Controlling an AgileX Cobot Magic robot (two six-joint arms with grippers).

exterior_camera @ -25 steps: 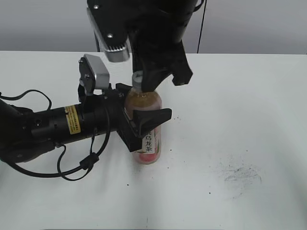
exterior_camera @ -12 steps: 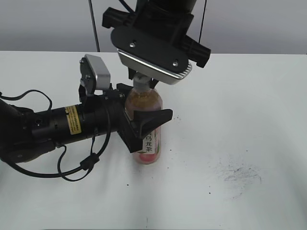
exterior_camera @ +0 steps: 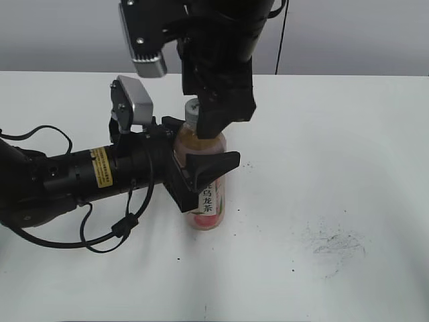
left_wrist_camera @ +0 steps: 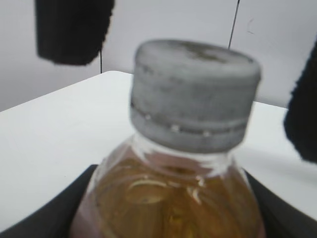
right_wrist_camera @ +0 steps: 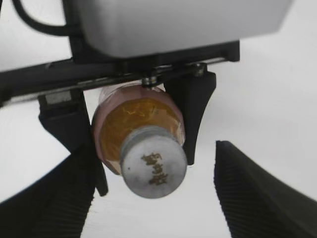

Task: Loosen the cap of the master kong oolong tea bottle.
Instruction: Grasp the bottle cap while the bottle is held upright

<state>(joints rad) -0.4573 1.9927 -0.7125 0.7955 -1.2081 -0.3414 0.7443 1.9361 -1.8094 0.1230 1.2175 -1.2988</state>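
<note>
The master kong oolong tea bottle [exterior_camera: 209, 198] stands upright on the white table, amber tea showing above its pink-and-white label. My left gripper [exterior_camera: 201, 168] is shut on its upper body from the left; in the left wrist view [left_wrist_camera: 168, 210] the black jaws flank the bottle [left_wrist_camera: 168, 193] under the grey-white cap [left_wrist_camera: 193, 94]. My right gripper [exterior_camera: 216, 115] hangs over the cap [exterior_camera: 193, 107]. In the right wrist view [right_wrist_camera: 152, 148] its ribbed fingers stand open either side of the cap [right_wrist_camera: 153, 167], with gaps on both sides. Those fingers [left_wrist_camera: 72, 29] also show in the left wrist view.
The left arm lies low across the table's left half, with a loose black cable [exterior_camera: 114, 228] looping beside it. Grey smudges [exterior_camera: 335, 245] mark the table [exterior_camera: 348, 154] at the right. A grey wall stands behind.
The right gripper has turned about the bottle's axis over the cap, one way and then back. The bottle and the left arm have not moved.
</note>
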